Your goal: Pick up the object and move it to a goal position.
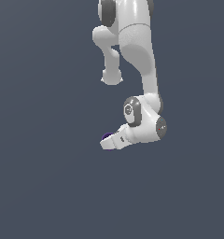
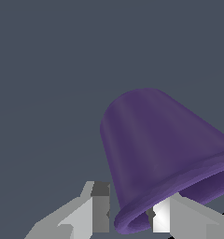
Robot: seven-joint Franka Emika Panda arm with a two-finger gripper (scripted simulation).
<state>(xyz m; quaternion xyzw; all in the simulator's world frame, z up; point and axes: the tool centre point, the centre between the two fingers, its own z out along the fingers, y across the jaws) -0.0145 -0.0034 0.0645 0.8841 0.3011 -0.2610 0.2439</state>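
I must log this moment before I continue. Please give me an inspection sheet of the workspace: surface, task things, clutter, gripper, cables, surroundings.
Surface: plain dark grey-blue ground, no marks.
Task things: purple cup, mostly hidden behind the gripper in the exterior view; the wrist view shows it tilted, its flared rim near the fingers.
Clutter: nothing seen.
Gripper: white gripper low at the cup; one finger appears inside the rim, one outside; whether it grips, cannot tell.
Cables: nothing seen.
Surroundings: nothing seen; no goal marker visible.
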